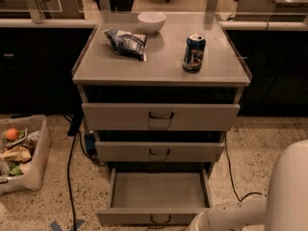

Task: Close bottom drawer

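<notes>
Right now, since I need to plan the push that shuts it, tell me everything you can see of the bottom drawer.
The bottom drawer is the lowest of three grey metal drawers, pulled far out, with nothing showing inside. Its shallow front panel carries a small dark wire handle at the centre. It sits level just above the speckled floor. The white arm crosses its right front corner; contact cannot be judged. The gripper is just in view, at the picture's bottom edge.
</notes>
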